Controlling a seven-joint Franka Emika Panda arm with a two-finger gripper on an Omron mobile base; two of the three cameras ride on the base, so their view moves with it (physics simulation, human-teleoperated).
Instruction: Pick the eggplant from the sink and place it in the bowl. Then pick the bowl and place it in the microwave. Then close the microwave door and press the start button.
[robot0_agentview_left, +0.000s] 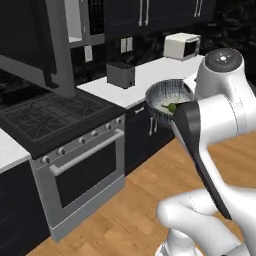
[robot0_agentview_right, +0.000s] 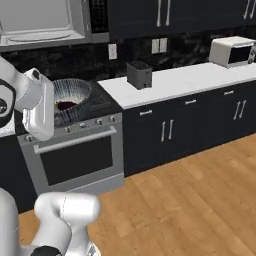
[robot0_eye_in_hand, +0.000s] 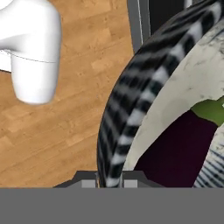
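The bowl (robot0_agentview_left: 165, 97) hangs in the air in front of the stove, ribbed dark outside and pale speckled inside. My gripper (robot0_eye_in_hand: 109, 183) is shut on its rim, which runs between the two finger tips. The eggplant (robot0_eye_in_hand: 175, 153) lies inside the bowl, dark purple with a green stem end (robot0_agentview_left: 172, 107), and its purple body also shows in the right base view (robot0_agentview_right: 65, 105). The microwave (robot0_agentview_right: 45, 20) sits above the stove with its pale interior exposed. The microwave door (robot0_agentview_left: 30, 45) stands swung open at the upper left. The sink is out of view.
A black stove (robot0_agentview_left: 55, 115) with an oven below stands under the microwave. A dark toaster (robot0_agentview_left: 121, 75) and a small white appliance (robot0_agentview_left: 181, 46) sit on the white counter (robot0_agentview_right: 185, 80) to the right. Wooden floor (robot0_agentview_right: 190, 200) lies in front of the dark cabinets.
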